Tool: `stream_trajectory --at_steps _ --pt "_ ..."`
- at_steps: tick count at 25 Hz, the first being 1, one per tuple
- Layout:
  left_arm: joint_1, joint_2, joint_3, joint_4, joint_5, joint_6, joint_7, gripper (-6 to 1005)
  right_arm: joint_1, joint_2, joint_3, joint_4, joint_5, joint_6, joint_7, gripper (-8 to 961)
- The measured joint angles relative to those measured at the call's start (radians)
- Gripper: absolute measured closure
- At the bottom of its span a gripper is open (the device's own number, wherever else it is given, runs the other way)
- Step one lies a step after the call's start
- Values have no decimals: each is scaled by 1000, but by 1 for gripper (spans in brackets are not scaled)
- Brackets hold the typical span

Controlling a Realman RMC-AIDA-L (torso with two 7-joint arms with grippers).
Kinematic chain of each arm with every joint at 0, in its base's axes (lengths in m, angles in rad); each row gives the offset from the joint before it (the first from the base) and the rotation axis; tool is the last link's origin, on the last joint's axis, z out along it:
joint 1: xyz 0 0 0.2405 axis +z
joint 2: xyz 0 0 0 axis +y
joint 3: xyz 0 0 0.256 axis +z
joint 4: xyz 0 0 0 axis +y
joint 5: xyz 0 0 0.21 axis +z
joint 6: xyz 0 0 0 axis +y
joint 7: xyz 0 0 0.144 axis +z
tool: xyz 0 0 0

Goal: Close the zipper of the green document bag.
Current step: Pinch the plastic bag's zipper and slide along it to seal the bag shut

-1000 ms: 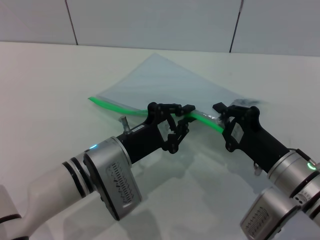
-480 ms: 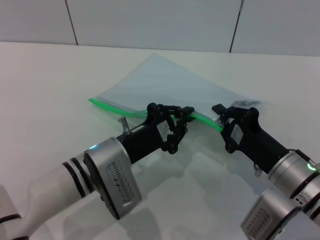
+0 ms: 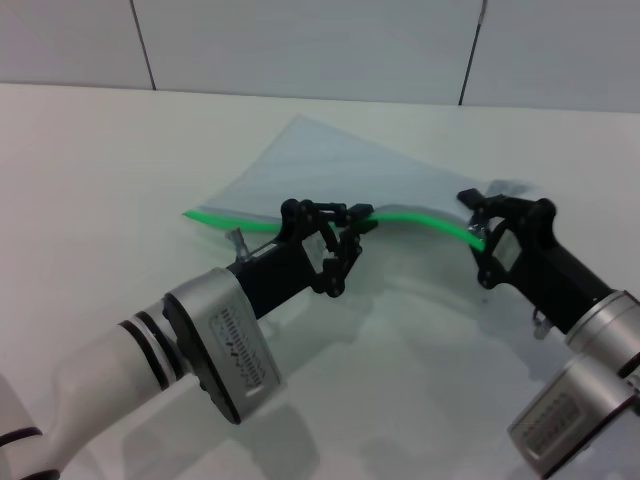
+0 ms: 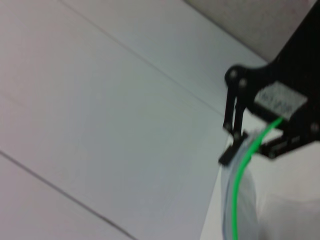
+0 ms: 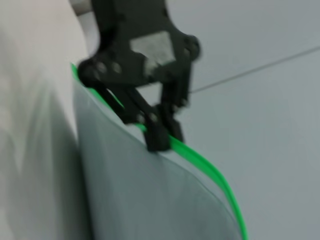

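The left gripper [image 3: 352, 222] is clenched on the zipper [image 3: 420, 214], its black fingertips meeting over the green strip about midway along the bag's near edge (the right wrist view shows the same fingers [image 5: 159, 131] pinched on the strip from the other side). The right gripper [image 3: 478, 222] grasps the same strip at its right-hand end, at the bag's near right corner; in the left wrist view its fingers [image 4: 233, 148] close over the green line.

Between the two grippers the zipper arches upward, clear of the table [image 3: 90, 170]. Left of the left gripper the strip runs down to the bag's left corner, which rests on the table. I cannot make out the slider.

The bag [image 3: 340, 170] lies slanted, its near edge lifted, its far corner pointing toward the wall [image 3: 300, 45]. The far edges have bare table all round them. White table surface also lies open to the left of the bag and in front of both arms.
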Motion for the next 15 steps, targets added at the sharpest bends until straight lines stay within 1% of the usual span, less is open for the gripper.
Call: stream_trajectory --at_steps 9,15 --pt "33 5 -80 11 -2 -5 -2 874 -6 -1 81 71 4 -47 69 905" --pt "48 6 -109 11 -26 -5 -2 861 -15 -1 147 112 4 -56 107 905"
